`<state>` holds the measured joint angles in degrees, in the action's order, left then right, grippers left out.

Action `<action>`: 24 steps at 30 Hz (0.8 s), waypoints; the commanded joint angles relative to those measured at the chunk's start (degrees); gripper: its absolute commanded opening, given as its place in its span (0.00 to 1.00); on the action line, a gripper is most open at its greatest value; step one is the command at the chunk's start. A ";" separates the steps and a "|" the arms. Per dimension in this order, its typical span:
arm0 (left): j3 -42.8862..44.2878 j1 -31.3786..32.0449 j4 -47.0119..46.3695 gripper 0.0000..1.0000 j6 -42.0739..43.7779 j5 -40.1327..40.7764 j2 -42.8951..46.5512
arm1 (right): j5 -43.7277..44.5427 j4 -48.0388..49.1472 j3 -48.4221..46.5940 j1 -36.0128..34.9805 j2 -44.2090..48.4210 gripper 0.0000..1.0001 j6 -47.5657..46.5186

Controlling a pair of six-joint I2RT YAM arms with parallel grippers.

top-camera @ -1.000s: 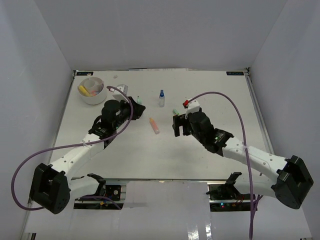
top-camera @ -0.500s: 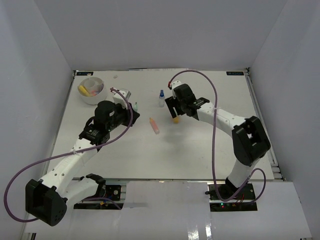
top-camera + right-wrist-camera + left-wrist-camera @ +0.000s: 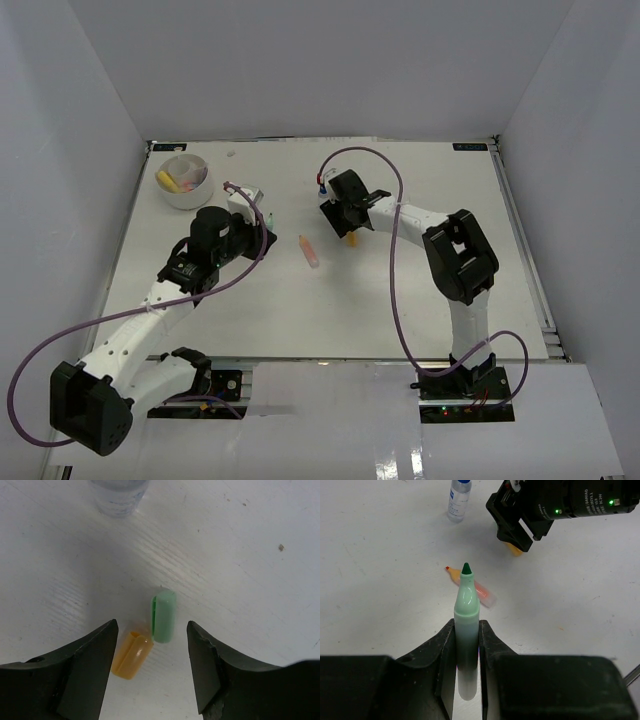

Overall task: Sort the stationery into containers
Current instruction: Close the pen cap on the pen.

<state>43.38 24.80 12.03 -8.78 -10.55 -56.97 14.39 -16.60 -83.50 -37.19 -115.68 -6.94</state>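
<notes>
An uncapped green marker [image 3: 466,605] stands between the jaws of my left gripper [image 3: 466,628], which is shut on its barrel. In the top view that gripper [image 3: 260,228] hangs left of an orange marker [image 3: 308,250] lying uncapped on the table. My right gripper [image 3: 152,630] is open, low over the table. A green cap [image 3: 163,616] and an orange cap [image 3: 132,655] lie between its fingers, touching neither. The blue-capped clear bottle [image 3: 459,500] stands just beyond. The white tub [image 3: 172,196] sits far left, with yellow and pink markers inside.
The right arm [image 3: 420,218] stretches from the near right across the table to its gripper [image 3: 345,222] by the bottle. White walls close in the table on three sides. The orange marker [image 3: 475,587] lies between the two grippers.
The right arm has swung from mid-table to the far side by the bottle, and its jaws have narrowed around the two caps. The left gripper still holds the green marker, shifted slightly.
</notes>
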 commanded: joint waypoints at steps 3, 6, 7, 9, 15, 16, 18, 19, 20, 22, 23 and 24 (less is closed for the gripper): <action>-0.40 -0.45 -0.25 0.00 0.87 0.27 2.04 | -0.85 1.66 -3.07 1.07 -2.00 0.60 -1.59; -0.40 -0.45 -0.25 0.00 0.87 -0.09 2.04 | -1.12 2.27 -3.33 1.24 -3.15 0.59 -1.94; -0.40 -0.45 -0.25 0.00 0.87 -0.09 1.95 | -1.30 2.45 -3.33 1.33 -3.41 0.59 -2.11; -0.48 -0.45 -0.25 0.00 0.95 0.17 1.95 | -1.73 2.71 -3.42 1.42 -3.85 0.57 -2.20; -0.57 -0.45 -0.34 0.00 1.04 -0.44 1.78 | -1.74 2.98 -3.42 2.12 -4.73 0.52 -1.85; -0.66 -0.45 -0.34 0.00 1.04 -0.70 1.69 | -1.74 2.89 -3.33 2.21 -4.82 0.51 -1.76; -0.57 -0.45 -0.34 0.00 1.13 -0.97 1.60 | -1.82 2.89 -3.07 2.38 -4.65 0.47 -1.76; -0.66 -0.45 -0.52 0.00 1.13 -1.23 1.69 | -1.74 2.98 -2.81 2.56 -4.56 0.43 -1.59; -0.66 -0.45 -0.69 0.00 1.13 -1.41 1.69 | -1.74 3.06 -2.46 2.65 -4.12 0.40 -1.59; -0.66 -0.45 -0.87 0.00 1.30 -1.93 1.69 | -1.56 3.24 -1.93 2.74 -3.51 0.32 -1.59; -0.66 -0.45 -0.87 0.00 1.30 -2.80 1.60 | -1.56 3.50 -1.32 2.82 -3.07 0.29 -1.59; -0.66 -0.45 -1.04 0.00 1.39 -3.34 1.69 | -1.39 3.68 -0.96 2.82 -1.93 0.26 -1.59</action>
<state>43.24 24.80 11.97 -8.10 -11.55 -56.47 12.93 -14.70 -84.64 -34.79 -119.59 -8.12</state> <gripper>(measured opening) 0.290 0.291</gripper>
